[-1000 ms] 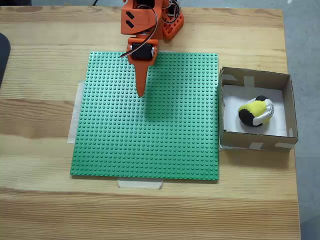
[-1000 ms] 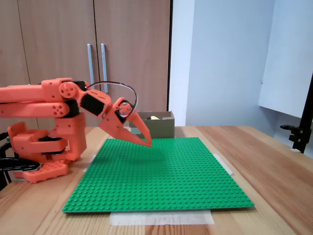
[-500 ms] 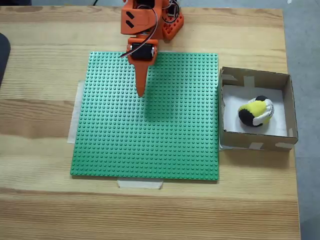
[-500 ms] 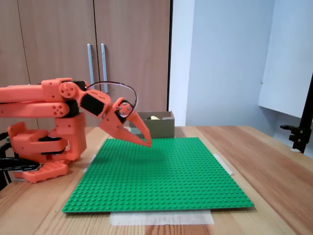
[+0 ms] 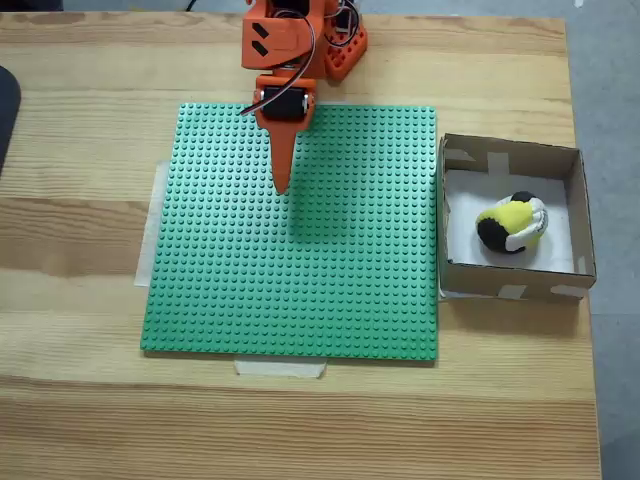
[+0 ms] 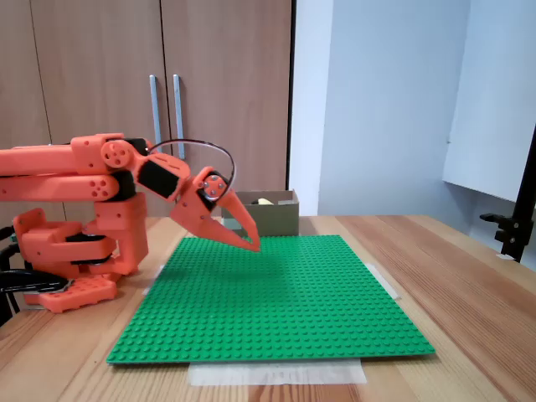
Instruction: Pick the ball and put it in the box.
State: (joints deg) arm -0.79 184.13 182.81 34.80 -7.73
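Note:
The yellow, white and black ball lies inside the brown cardboard box at the right of the table; from the side, only its yellow top peeks over the box wall. My orange gripper hangs shut and empty above the upper part of the green studded plate, well to the left of the box. Seen from the side, the gripper points down toward the plate without touching it.
The green plate is taped to the wooden table. The arm's orange base stands at the plate's far edge. Cabinet doors stand behind the table, and a black stand is at the right edge.

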